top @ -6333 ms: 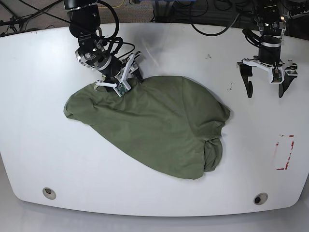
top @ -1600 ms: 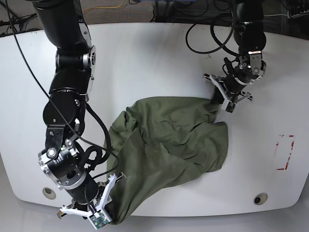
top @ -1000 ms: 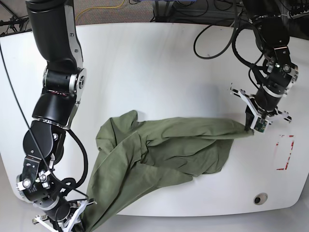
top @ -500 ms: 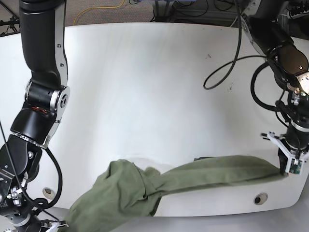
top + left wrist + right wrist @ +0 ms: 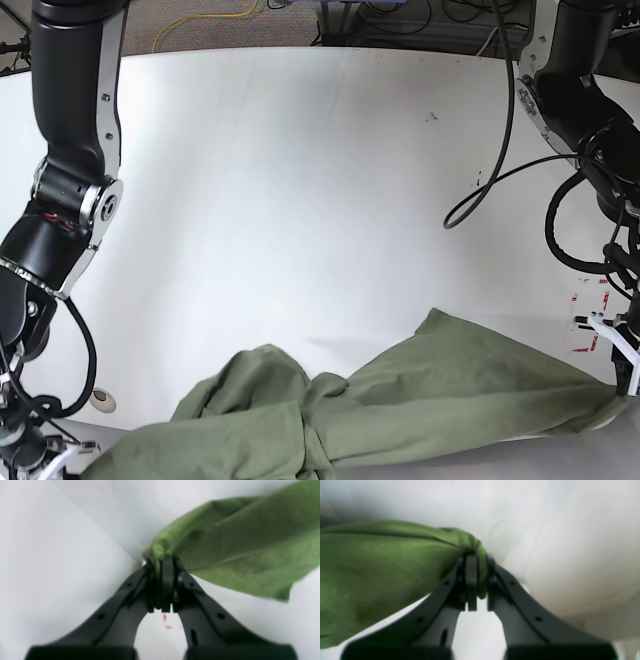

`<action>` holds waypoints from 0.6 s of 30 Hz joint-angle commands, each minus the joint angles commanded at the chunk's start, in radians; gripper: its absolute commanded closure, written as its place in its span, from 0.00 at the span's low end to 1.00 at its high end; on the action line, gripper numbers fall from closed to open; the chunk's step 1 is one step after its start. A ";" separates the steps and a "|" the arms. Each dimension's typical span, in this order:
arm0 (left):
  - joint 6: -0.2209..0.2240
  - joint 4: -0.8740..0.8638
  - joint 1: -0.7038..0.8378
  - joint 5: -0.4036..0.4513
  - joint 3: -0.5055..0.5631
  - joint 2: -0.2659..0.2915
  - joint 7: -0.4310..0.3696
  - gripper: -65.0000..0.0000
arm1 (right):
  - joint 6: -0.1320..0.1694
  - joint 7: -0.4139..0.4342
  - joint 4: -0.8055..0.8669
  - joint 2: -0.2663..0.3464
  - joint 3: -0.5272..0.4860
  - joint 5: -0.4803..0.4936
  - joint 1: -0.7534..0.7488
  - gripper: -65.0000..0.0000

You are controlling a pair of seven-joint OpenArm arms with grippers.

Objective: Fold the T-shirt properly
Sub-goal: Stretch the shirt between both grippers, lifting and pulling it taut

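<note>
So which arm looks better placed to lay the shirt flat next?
Neither clearly. The left gripper and right gripper are both shut on bunched edges of the shirt, stretched between them over the table's near edge. Probably they must move together.

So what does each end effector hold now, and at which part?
Both are shut on the T-shirt: the left end effector and the right end effector each pinch a bunched bit of its edge; which part cannot be told.
</note>
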 joint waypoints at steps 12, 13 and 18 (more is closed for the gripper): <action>-0.002 -0.003 0.367 0.000 -0.005 0.002 -0.005 1.00 | 0.009 -0.011 0.110 -0.063 0.203 0.060 -0.448 1.00; -0.002 -0.003 0.391 0.000 -0.005 0.003 -0.005 1.00 | 0.008 -0.011 0.123 -0.069 0.207 0.066 -0.473 1.00; -0.002 -0.005 0.522 0.000 -0.008 0.003 -0.006 1.00 | 0.003 -0.011 0.189 -0.112 0.218 0.086 -0.626 1.00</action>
